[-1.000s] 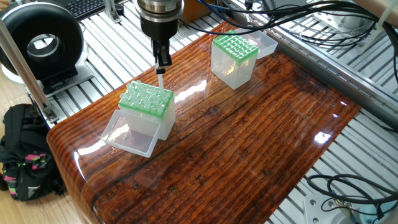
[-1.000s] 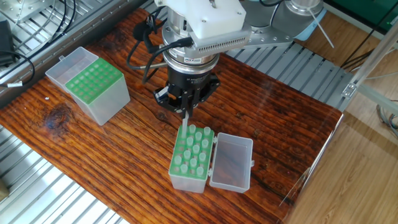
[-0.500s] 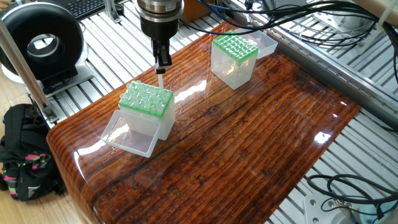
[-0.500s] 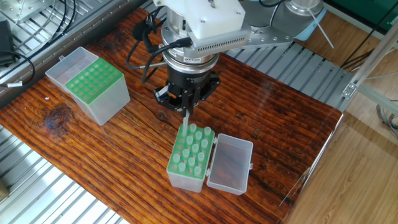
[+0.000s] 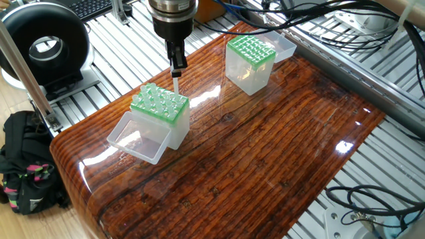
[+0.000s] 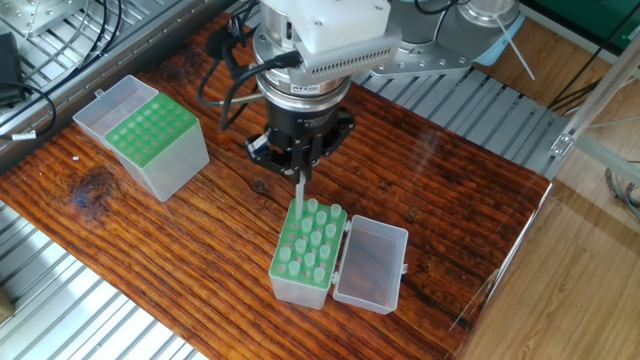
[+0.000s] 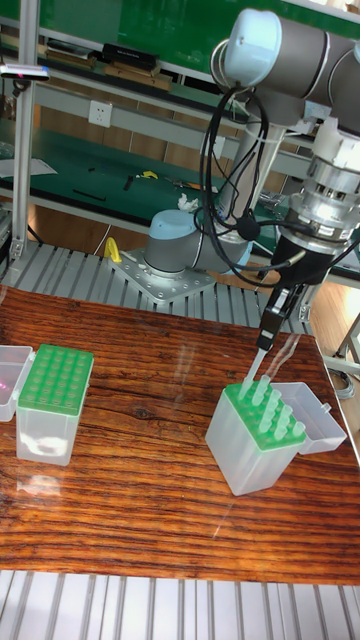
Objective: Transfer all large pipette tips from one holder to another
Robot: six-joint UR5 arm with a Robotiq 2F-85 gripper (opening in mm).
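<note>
Nearest in the tall fixed view stands the translucent plastic holder with a green perforated top (image 7: 258, 440), its clear hinged lid (image 6: 370, 265) lying open on the glossy reddish-brown wooden desk (image 5: 265, 159). The large pipette tips (image 6: 308, 240), slim whitish tapered tubes, stand upright in its holes, filling much of the grid. Directly above the holder's corner hangs the black two-finger gripper (image 5: 176, 66), its jaws closed on one whitish pipette tip (image 5: 176, 85) held vertically, with the lower end still below the green top. Well apart, farther along the desk, sits a second translucent holder with a green grid top (image 6: 150, 135), its lid open too and its holes looking empty.
</note>
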